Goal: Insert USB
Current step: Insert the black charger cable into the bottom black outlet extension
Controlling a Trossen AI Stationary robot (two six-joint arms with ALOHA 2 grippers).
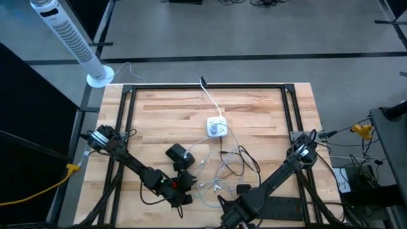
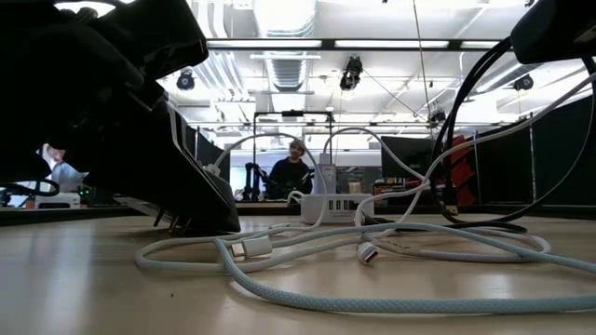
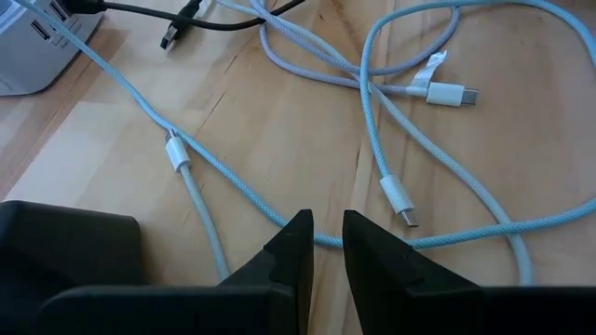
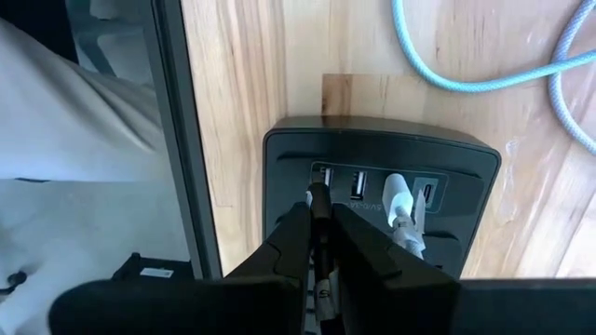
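I have two sets of jaws at work. My right jaws (image 4: 319,223) are closed on the one USB plug (image 4: 319,200), a thin metal-tipped connector standing upright between my fingers. Its tip is at the endmost port of the dark hub (image 4: 372,154), though I cannot tell whether it has gone in. That hub shows four ports in a row, and one of them is filled by a white plug (image 4: 396,197). The hub lies at the tabletop's (image 1: 172,108) edge, well apart from the single white charger (image 1: 217,127) at the middle. My left jaws (image 3: 321,237) are barely parted and hold nothing. They hang low over the pale blue braided cables (image 3: 233,181) on my side of the white charger. In that tangle I count three loose white connectors (image 3: 452,93) (image 3: 399,200) and one black plug (image 3: 172,39). The black plug lies closest to the white charger.
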